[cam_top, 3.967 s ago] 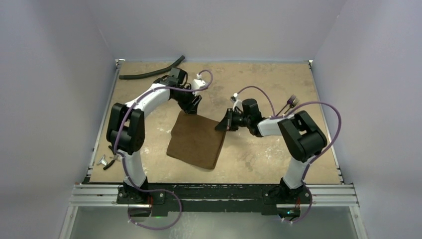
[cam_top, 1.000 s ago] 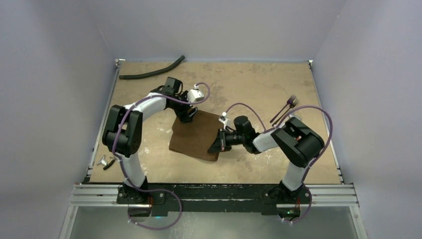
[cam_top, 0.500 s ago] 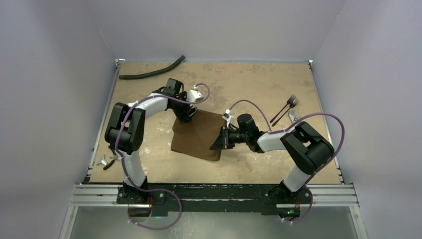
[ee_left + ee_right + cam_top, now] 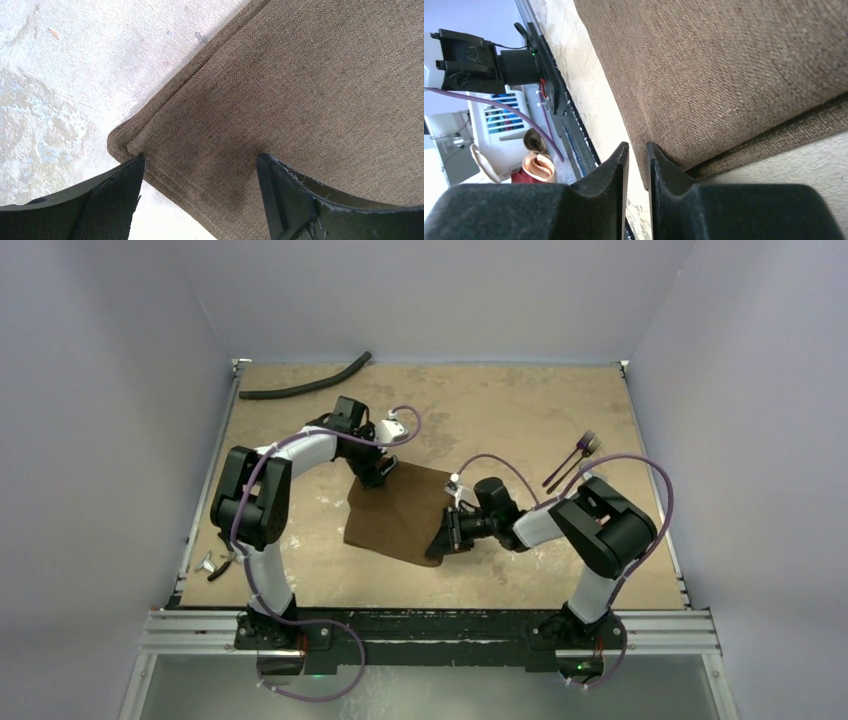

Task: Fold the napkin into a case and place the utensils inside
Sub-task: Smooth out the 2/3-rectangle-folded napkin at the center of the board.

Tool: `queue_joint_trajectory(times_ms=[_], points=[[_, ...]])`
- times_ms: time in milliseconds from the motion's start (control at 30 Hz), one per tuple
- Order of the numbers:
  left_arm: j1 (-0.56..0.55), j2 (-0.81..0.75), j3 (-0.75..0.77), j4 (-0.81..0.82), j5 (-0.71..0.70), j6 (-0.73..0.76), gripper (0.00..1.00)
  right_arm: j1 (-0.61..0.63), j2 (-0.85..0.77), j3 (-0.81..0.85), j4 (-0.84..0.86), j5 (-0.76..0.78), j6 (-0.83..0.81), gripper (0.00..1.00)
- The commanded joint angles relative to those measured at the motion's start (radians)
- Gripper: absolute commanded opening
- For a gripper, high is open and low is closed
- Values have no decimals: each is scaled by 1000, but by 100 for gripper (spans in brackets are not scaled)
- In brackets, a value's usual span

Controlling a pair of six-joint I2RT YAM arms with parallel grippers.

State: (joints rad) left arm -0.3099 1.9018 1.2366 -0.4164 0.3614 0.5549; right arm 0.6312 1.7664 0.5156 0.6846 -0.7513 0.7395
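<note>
At the middle of the surface (image 4: 500,410): a brown napkin (image 4: 395,520), flat and folded, with a doubled hem showing at its far-left corner. Shorter front to back than four seconds ago, with the near edge drawn up from the arm bases.

Over that far-left corner: left pincer (image 4: 378,475), spread wide, one finger (image 4: 100,200) at the corner tip, the other (image 4: 300,200) over the cloth, nothing pinched. Same corner as four seconds back.

At the napkin's near-right corner: right pincer (image 4: 447,536), barely parted, only a narrow slit between its fingers (image 4: 599,190), tips at the cloth's edge. Four seconds ago up at the far-right corner; since a second ago shifted only slightly.

Well off to the right, near the far-right part of the surface: dark utensils (image 4: 572,460), side by side, unmoved and apart from the napkin.

Along the far-left edge: black hose (image 4: 305,385), same place as before
</note>
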Motion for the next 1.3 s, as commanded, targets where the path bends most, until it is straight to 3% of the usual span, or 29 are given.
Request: queue_joint_trajectory(times_ms=[0,200,333,367,400,433,500,633,733,867,933,1033,1133,1267], points=[[11,-70,82,-55,0,-20,83,1,-85,70,-167,117,-96,26],[28,-104,135,-102,2,-20,85,2,-270,185,-365,215,-176,48],[60,-172,165,-178,60,21,94,25,-430,317,-562,403,-288,63],[67,-198,166,-206,78,58,95,37,-462,357,-612,474,-334,69],[74,-231,164,-225,101,98,96,47,-495,392,-643,544,-370,88],[81,-267,155,-239,124,142,97,50,-525,414,-650,604,-396,97],[92,-340,115,-258,170,242,97,51,-579,433,-577,782,-369,99],[95,-473,-36,-316,246,471,97,33,-586,485,-539,961,-293,99],[94,-556,-159,-356,261,608,97,43,-541,546,-489,876,-456,99],[92,-596,-276,-402,249,735,93,93,-389,676,-787,992,-708,96],[93,-610,-328,-387,252,770,91,104,-354,641,-846,1030,-797,95],[91,-650,-434,-350,254,855,88,144,-416,493,-773,1055,-889,98],[91,-704,-527,-302,231,976,87,147,-516,364,-678,1008,-928,99],[86,-725,-612,-222,224,1060,87,148,-579,310,-648,889,-1017,99]])
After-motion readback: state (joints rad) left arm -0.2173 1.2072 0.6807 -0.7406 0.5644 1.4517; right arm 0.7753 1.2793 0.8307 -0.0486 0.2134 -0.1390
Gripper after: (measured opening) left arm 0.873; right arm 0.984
